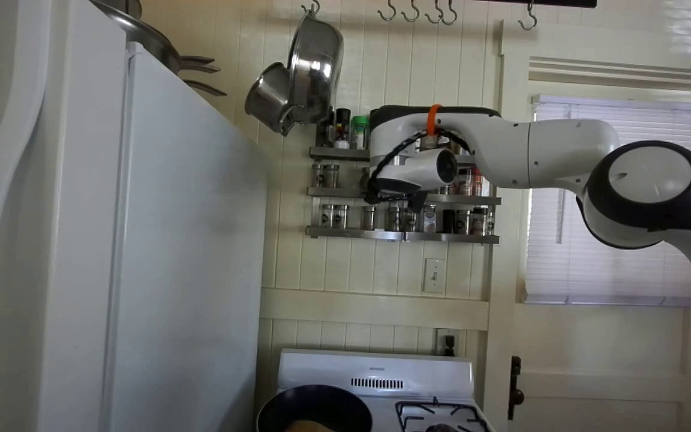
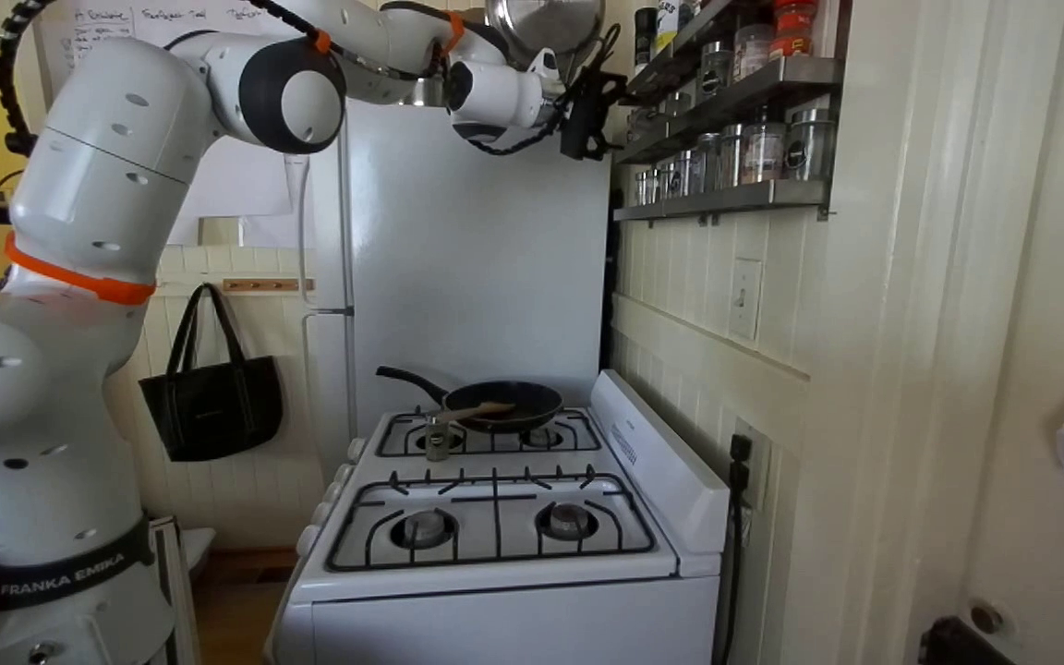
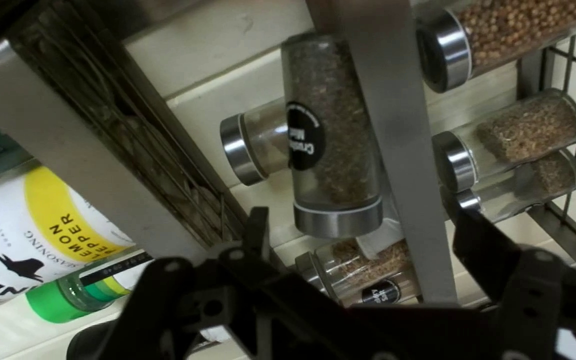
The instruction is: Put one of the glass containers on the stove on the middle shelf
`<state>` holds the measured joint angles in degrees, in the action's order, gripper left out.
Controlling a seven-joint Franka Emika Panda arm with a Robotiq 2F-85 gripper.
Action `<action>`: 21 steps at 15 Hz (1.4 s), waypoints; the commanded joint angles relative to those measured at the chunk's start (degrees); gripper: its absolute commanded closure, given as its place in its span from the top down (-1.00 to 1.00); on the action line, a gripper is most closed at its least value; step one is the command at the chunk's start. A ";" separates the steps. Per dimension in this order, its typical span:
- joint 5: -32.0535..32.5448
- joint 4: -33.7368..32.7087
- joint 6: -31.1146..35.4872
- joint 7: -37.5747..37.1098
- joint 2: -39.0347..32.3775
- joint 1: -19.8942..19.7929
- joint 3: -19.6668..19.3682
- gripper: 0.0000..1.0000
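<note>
the gripper (image 3: 363, 222) is spread wide; beyond, a tilted mint jar (image 3: 335, 135) is just beside the rail of the middle shelf (image 3: 402, 145), a gap off the top shelf (image 3: 88, 160). a glass container (image 2: 437, 443) stands on the stove (image 2: 661, 471), near the pan (image 2: 534, 403).

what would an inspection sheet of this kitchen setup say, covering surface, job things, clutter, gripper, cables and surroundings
Surface: white stove, seen in both exterior views
Job's things: glass jar upright on the stove; mint jar, perhaps the one delivered, apparently on its side on the middle shelf
Clutter: black pan with wooden utensil; another spice jar behind the mint jar
Gripper: open, not gripping the mint jar
Cables: black cable along the arm; power cord beside the stove
Surroundings: refrigerator, hanging pots, blind
</note>
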<state>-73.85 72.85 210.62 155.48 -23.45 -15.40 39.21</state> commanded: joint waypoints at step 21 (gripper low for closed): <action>2.75 -3.75 -7.02 1.90 -2.15 4.06 -8.15 0.22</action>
<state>-71.12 69.61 204.88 155.48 -25.37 -12.13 32.74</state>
